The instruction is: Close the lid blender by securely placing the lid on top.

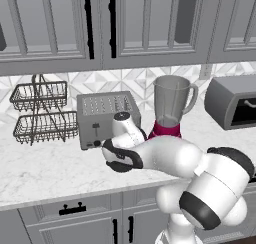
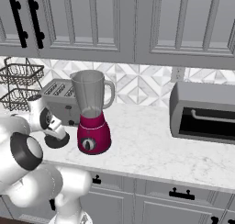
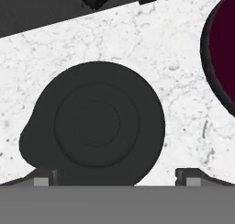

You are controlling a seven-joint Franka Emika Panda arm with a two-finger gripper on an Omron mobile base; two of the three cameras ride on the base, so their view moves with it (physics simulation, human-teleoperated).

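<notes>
Hand wide open, straddling lid on counter.

One blender stands on the counter, and one lid lies on the marble at about 9 o'clock from the blender's base. There is one silver toaster with four slots on top, one wire basket rack with two tiers at the counter's 9 o'clock end, and one grey toaster oven at the 3 o'clock end. One wall outlet sits on the backsplash.
</notes>
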